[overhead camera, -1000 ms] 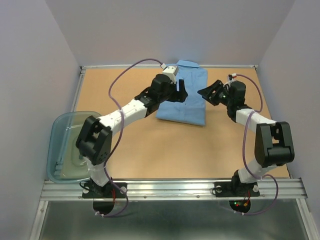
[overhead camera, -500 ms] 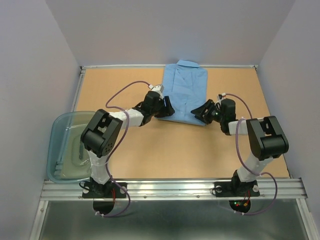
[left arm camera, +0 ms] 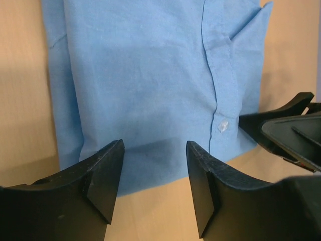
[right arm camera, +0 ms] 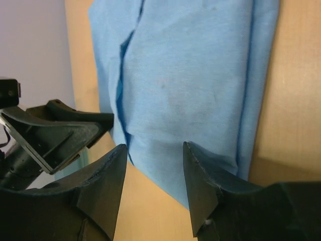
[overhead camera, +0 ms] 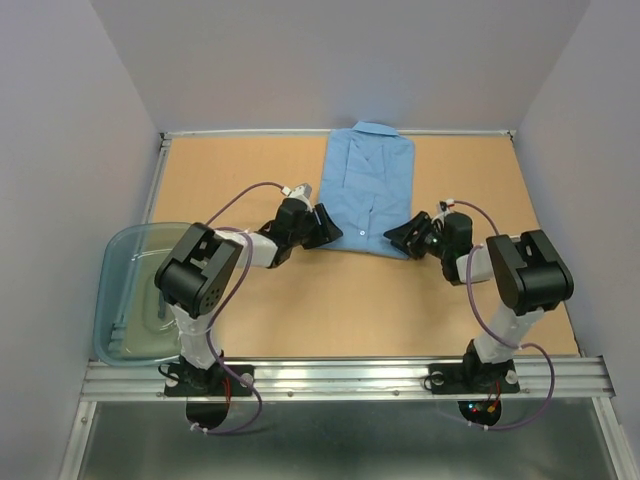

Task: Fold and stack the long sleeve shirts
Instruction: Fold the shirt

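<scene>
Light blue thin cloth button-front shirt, limp and light.
Both arms' jaws apart; I'd pinch its near hem corners.

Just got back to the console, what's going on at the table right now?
Both arms are at the light blue shirt, folded into a narrow rectangle at the far middle of the table. The left end effector is open at its near left corner, the right end effector open at its near right corner; neither grips cloth. A clear tub sits at the left edge.
</scene>
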